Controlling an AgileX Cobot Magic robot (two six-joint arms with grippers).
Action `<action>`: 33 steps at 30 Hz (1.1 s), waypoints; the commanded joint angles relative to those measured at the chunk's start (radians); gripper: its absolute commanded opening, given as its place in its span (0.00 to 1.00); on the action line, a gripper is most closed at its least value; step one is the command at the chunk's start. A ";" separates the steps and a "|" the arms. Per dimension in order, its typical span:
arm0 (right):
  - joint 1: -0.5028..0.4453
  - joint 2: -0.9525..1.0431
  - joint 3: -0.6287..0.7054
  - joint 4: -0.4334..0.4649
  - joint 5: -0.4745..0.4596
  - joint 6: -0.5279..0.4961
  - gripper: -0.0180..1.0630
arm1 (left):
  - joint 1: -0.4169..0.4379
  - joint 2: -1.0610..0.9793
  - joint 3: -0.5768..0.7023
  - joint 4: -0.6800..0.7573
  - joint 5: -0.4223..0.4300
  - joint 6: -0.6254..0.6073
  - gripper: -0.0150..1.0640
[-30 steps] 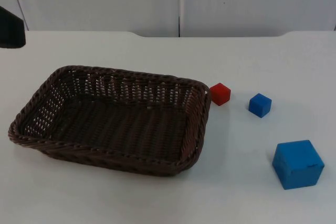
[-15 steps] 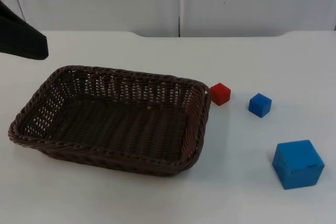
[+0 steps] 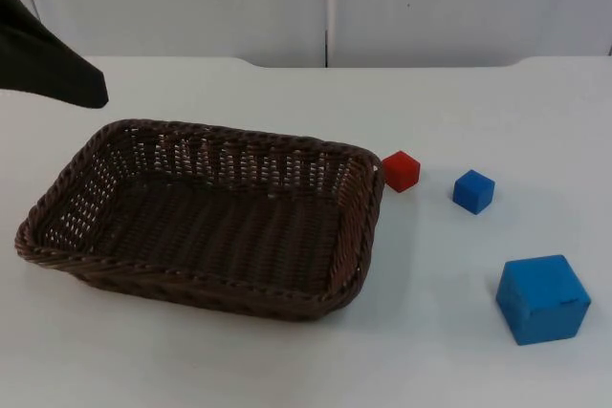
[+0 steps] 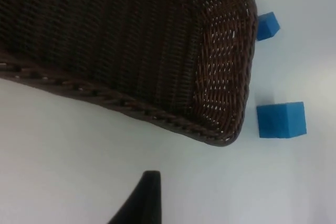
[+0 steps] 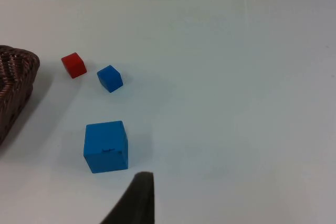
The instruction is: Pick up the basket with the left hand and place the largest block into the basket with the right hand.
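Basket point(image 3: 206, 217) of dark brown wicker sits flat on the white bench point(image 3: 287, 360), its open mouth up and nothing inside it, so it is ready to receive a block once it is lifted. Just off its right rim stands a small red block point(image 3: 401, 170), with a small blue block point(image 3: 473, 191) near it, and the large blue block point(image 3: 542, 298), plainly the biggest of the three, sits well apart from the basket toward the near right of the bench. All three blocks rest loose on the bench, none touching another.

Left arm point(image 3: 43, 59) reaches in above the basket's far left corner; its wrist camera looks down along the basket's long rim, where one black fingertip of the left end effector point(image 4: 139, 198) hovers over bare bench beside the rim, grasping nothing. Whether its fingers are spread or closed I cannot tell, since only one tip is seen. By my judgement it is lining up to take the rim.

Right end effector point(image 5: 134, 200) waits over the bench, near the large blue block, holding nothing; its finger spacing is likewise unclear, and its turn likely comes once the basket is held up
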 commanded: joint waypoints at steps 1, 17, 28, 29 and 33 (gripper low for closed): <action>-0.004 -0.003 0.006 -0.003 -0.004 0.000 0.99 | 0.000 0.012 -0.006 -0.030 -0.010 0.000 0.95; -0.004 -0.003 0.006 -0.005 -0.004 0.000 0.99 | -0.246 0.212 -0.006 -0.033 -0.321 -0.154 0.95; -0.004 -0.003 0.006 -0.005 -0.004 0.000 0.99 | -0.258 0.291 -0.004 -0.055 -0.477 -0.298 0.89; -0.004 -0.003 0.006 -0.005 -0.004 0.000 0.99 | -0.258 0.291 -0.004 -0.055 -0.486 -0.330 0.89; -0.004 -0.003 0.006 -0.005 -0.004 0.000 0.99 | -0.258 0.294 -0.002 -0.046 -0.486 -0.351 0.89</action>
